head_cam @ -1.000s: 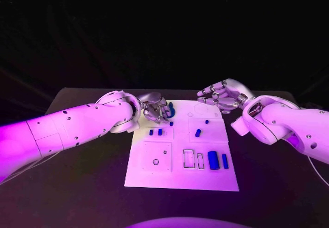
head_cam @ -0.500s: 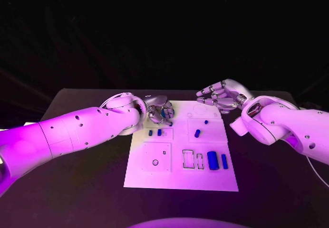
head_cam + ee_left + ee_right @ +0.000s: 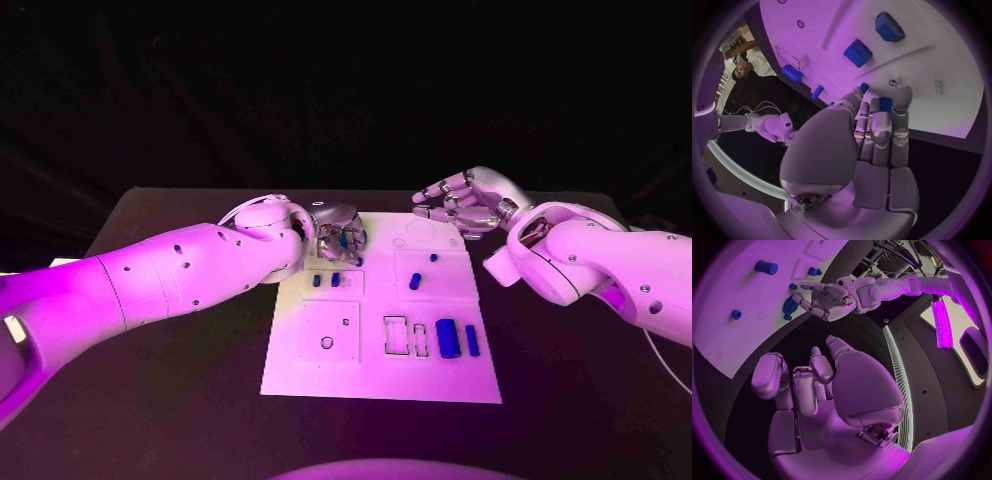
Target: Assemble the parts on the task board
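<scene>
Centrally on the black table [image 3: 173, 380], a flat white rectangular task board [image 3: 378, 372], long axis running away from the robot. On its near half, a tall blue block [image 3: 447, 337] and a slimmer blue bar [image 3: 472, 340] side by side toward the right edge, just right of two outlined rectangular slots [image 3: 395, 334]; left of those, a square panel with a small dark oval hole [image 3: 327, 342]. Further up, two small blue pegs [image 3: 326, 281] close together on the left, and a blue pin [image 3: 415, 280] with a tiny blue stud [image 3: 433, 256] just beyond it on the right. At the far left corner of the board, the silver left hand [image 3: 338, 236] with fingers curled down over a larger blue rounded part [image 3: 355, 238]; from the right wrist view, that blue piece [image 3: 791, 305] lying just beside the fingertips, and in the left wrist view a sliver of blue [image 3: 885, 104] showing between the fingers [image 3: 901, 100]; cannot tell whether gripped or merely touched. Off the far right corner, above the table and apart from the board, the silver right hand [image 3: 464, 204], fingers loosely bent and apart, palm bare, nothing held; same seen from its own wrist [image 3: 804, 375]. White forearms reaching in from both sides.
</scene>
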Robot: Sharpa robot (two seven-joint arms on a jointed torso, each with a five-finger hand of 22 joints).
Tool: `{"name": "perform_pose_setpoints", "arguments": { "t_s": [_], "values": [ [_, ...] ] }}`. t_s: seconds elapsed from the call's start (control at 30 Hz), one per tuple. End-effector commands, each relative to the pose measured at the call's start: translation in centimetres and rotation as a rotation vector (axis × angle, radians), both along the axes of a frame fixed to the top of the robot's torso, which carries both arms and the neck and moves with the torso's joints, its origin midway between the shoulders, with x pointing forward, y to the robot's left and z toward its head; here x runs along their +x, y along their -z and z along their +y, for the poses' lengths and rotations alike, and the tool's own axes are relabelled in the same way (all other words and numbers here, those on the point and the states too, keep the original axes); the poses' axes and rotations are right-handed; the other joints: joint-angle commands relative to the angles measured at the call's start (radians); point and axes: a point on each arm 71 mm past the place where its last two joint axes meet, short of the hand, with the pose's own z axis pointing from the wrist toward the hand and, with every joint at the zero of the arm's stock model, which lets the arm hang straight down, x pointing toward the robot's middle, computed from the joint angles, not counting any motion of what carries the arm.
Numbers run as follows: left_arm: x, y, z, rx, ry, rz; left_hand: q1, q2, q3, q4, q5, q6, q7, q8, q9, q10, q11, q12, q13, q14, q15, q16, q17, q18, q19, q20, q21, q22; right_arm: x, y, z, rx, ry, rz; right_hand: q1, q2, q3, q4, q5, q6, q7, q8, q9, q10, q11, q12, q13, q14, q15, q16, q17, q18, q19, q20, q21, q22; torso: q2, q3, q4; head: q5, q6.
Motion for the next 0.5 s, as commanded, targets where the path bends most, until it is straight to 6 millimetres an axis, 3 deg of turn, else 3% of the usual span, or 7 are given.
{"name": "perform_pose_setpoints", "arguments": {
  "t_s": [0.03, 0.5],
  "values": [
    [0.01, 0.34, -0.18, 0.054, 0.003, 0.016, 0.01, 0.001, 0.007, -0.003, 0.006, 0.004, 0.0, -0.005, -0.002, 0.007, 0.0, -0.005, -0.002, 0.008, 0.001, 0.011, 0.009, -0.011, 0.008, 0.0, 0.018, 0.015, -0.05, -0.03, 0.13, -0.001, -0.011, -0.01, -0.001, 0.009, -0.001, 0.002, 0.006, -0.004, 0.001, -0.001, 0.001, -0.007, -0.002, -0.005, 0.0, 0.077, 0.005, -0.004, 0.159, 0.019, -0.005, -0.001, -0.006, -0.001, 0.0, -0.0002, -0.0001, 0.0, 0.0],
    [0.02, 0.61, -1.15, 0.092, 0.008, 0.022, 0.018, 0.0, 0.022, -0.01, 0.006, 0.015, -0.002, -0.017, -0.011, 0.027, -0.005, -0.013, -0.009, 0.031, -0.004, 0.061, 0.052, -0.023, 0.036, -0.004, 0.102, 0.085, -0.04, 0.0, 0.15, -0.001, -0.012, -0.006, -0.002, 0.01, -0.001, 0.004, 0.008, -0.004, 0.002, -0.001, 0.002, -0.016, -0.002, -0.018, -0.013, 0.076, 0.005, -0.007, 0.155, 0.02, -0.009, -0.001, -0.011, -0.01, 0.001, -0.0015, 0.0, -0.003, -0.002]
  ]
}}
